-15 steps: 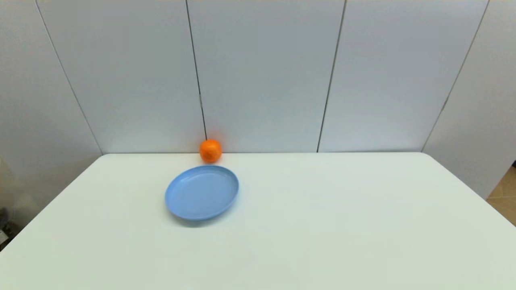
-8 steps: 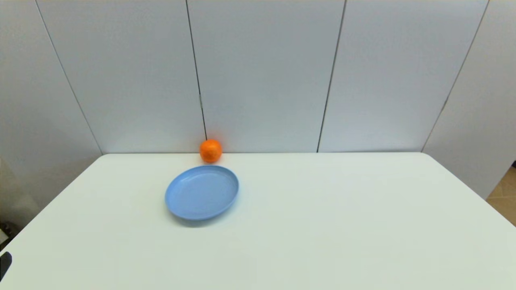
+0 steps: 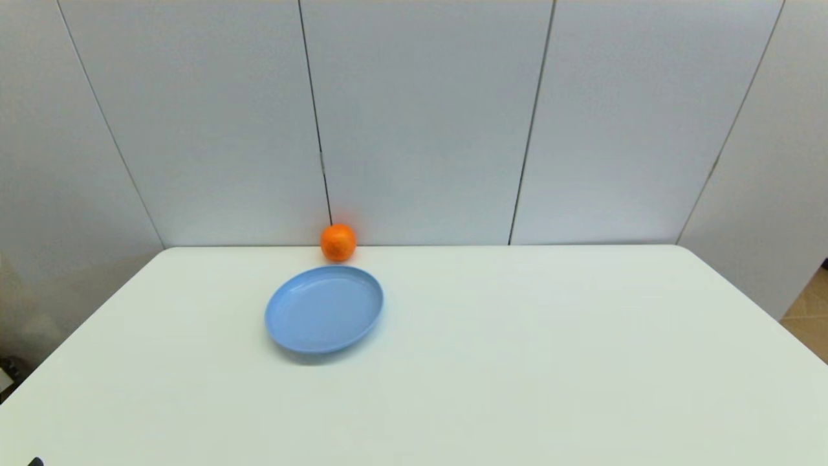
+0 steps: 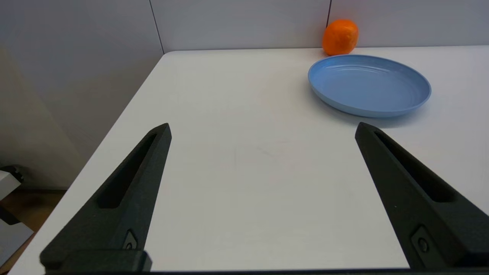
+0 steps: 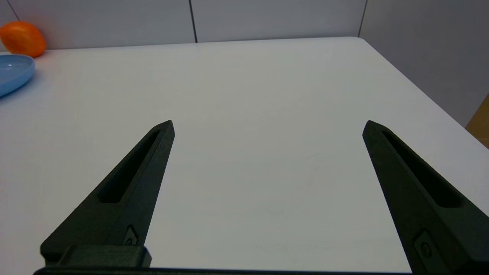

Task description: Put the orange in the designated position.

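Note:
The orange (image 3: 337, 242) rests on the table's far edge, against the back wall panels, just behind the blue plate (image 3: 323, 309). From the left wrist, the orange (image 4: 340, 37) lies far ahead beyond the plate (image 4: 368, 84). My left gripper (image 4: 263, 126) is open and empty over the near left part of the table; only a dark tip (image 3: 35, 461) of it shows in the head view. My right gripper (image 5: 269, 123) is open and empty over the near right side, with the orange (image 5: 22, 38) far off. No mark shows the designated position on the white tabletop.
The white table (image 3: 517, 356) has rounded far corners and grey wall panels close behind it. The plate's rim (image 5: 13, 72) shows at the edge of the right wrist view. Floor shows past the table's right edge (image 3: 808, 317).
A dark part of the left arm that showed at the left edge half a second ago now sits lower, at the bottom edge. The orange and the plate have not moved.

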Robot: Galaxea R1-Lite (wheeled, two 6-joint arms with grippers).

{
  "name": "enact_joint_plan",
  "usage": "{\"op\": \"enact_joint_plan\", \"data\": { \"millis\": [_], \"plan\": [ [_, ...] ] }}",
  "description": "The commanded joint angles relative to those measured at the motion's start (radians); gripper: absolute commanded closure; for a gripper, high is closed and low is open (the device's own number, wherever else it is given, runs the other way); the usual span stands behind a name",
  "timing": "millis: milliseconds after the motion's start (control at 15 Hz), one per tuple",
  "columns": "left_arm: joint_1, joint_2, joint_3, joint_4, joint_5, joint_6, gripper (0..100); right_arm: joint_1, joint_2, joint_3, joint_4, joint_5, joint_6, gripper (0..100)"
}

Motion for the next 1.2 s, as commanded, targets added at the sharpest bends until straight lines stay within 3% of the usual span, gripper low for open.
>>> {"op": "enact_joint_plan", "data": {
  "millis": [67,1200],
  "plan": [
    [-0.003,-0.063,0.067,-0.003,0.001,0.015,0,0.000,0.000,0.000,-0.001,0.000,0.000,0],
    [-0.006,-0.167,0.145,0.013,-0.064,0.041,0,0.000,0.000,0.000,-0.001,0.000,0.000,0]
  ]
}}
